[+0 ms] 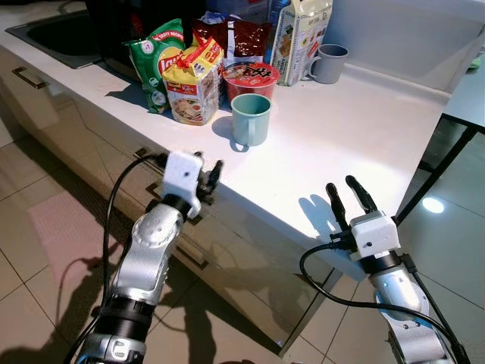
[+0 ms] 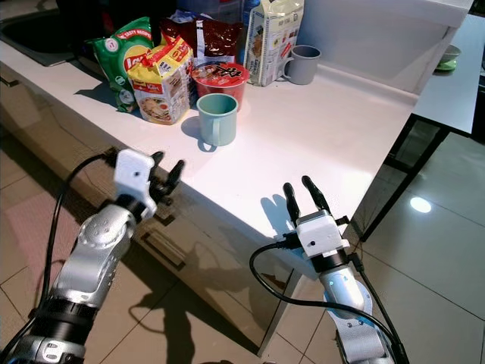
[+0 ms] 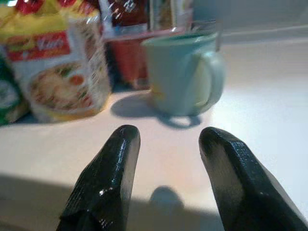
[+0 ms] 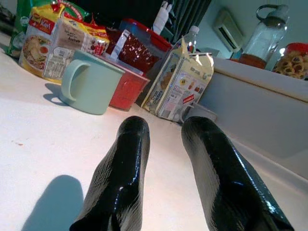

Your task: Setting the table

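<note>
on the counter, head views:
counter (image 1: 341,144): white top, cabinets below, tiled floor in front.
green mug (image 1: 250,119): upright near the front edge, well ahead of both claws, handle toward the robot.
grey mug (image 1: 329,63): upright farther back, just beside the carton.
carton (image 1: 301,38): upright, behind the red bowl.
red bowl (image 1: 251,79): noodle cup just behind the green mug.
yellow pack (image 1: 192,83): noodle bag left of the green mug, standing.
green bag (image 1: 154,62): crisp bag left of the yellow pack.
sink (image 1: 57,34): at the counter's far left.
left claw (image 1: 209,180): at the counter's front edge, fingers parted, holding nothing, pointed toward the green mug.
right claw (image 1: 349,199): over the counter's front edge farther right, fingers spread, empty.

along the left wrist:
left claw (image 3: 168,144): two black fingers apart, bare counter between them.
green mug (image 3: 183,72): straight ahead, blurred, handle to one side.
yellow pack (image 3: 57,72): beside the mug.

along the right wrist:
right claw (image 4: 163,130): fingers apart, low over the counter, nothing held.
green mug (image 4: 89,82): ahead, off to one side, in front of the red bowl (image 4: 127,84).
carton (image 4: 180,86): behind them.
bottle (image 4: 264,36): clear, on a raised ledge.
</note>
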Robot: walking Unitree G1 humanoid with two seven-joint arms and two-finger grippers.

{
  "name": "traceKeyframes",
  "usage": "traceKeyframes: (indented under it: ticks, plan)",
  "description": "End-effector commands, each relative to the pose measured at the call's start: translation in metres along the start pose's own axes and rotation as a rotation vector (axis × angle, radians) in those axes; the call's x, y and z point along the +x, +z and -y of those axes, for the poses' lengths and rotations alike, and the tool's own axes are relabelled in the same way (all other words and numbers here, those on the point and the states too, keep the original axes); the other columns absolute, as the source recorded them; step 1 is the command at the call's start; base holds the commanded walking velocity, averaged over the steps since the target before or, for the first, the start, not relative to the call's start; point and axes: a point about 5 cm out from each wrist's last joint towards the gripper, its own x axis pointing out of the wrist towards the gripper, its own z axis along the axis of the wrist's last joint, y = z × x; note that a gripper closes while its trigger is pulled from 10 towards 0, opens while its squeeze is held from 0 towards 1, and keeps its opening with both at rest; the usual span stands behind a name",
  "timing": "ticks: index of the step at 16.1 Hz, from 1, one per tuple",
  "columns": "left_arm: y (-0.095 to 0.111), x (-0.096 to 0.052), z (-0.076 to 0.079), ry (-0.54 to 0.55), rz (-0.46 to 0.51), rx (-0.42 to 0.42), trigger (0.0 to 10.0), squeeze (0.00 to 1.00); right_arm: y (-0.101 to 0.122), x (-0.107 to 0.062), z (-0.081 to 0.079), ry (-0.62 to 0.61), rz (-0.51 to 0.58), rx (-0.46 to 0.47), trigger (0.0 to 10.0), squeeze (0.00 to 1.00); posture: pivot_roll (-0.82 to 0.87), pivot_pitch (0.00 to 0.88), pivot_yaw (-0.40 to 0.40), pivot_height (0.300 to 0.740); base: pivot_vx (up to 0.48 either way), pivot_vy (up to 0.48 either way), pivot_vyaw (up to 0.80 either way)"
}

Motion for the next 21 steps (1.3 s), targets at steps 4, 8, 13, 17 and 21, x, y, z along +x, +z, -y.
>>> traceKeyframes:
  ticks: [4,8,13,17,21]
  plan:
    - [0.015,0.017,0.016,-0.102,-0.004,0.001,10.0,0.00,-0.012,-0.004,-0.002,0.002,-0.050,0.014,10.0,0.00,0.00,0.000,0.021,0.740,0.000,0.000,0.00]
    - [0.023,0.023,0.010,-0.117,0.000,0.033,10.0,0.00,0.004,0.010,0.000,0.002,0.013,0.040,10.0,0.00,-0.01,0.000,0.027,0.740,0.000,0.000,0.00]
    - [0.008,0.020,0.007,-0.062,-0.053,-0.016,10.0,0.00,-0.012,-0.008,-0.013,0.102,-0.116,0.154,10.0,0.00,-0.02,0.000,0.019,0.740,0.000,0.000,0.00]
    - [-0.017,0.004,-0.006,0.060,-0.099,-0.068,10.0,0.00,0.025,0.010,0.017,0.057,0.015,0.222,10.0,0.00,-0.04,0.000,0.011,0.740,0.000,0.000,0.00]
    - [-0.032,0.003,0.005,0.072,-0.134,-0.084,10.0,0.00,0.088,0.046,0.021,0.146,0.224,0.277,10.0,0.00,-0.05,0.000,-0.019,0.740,0.000,0.000,0.00]
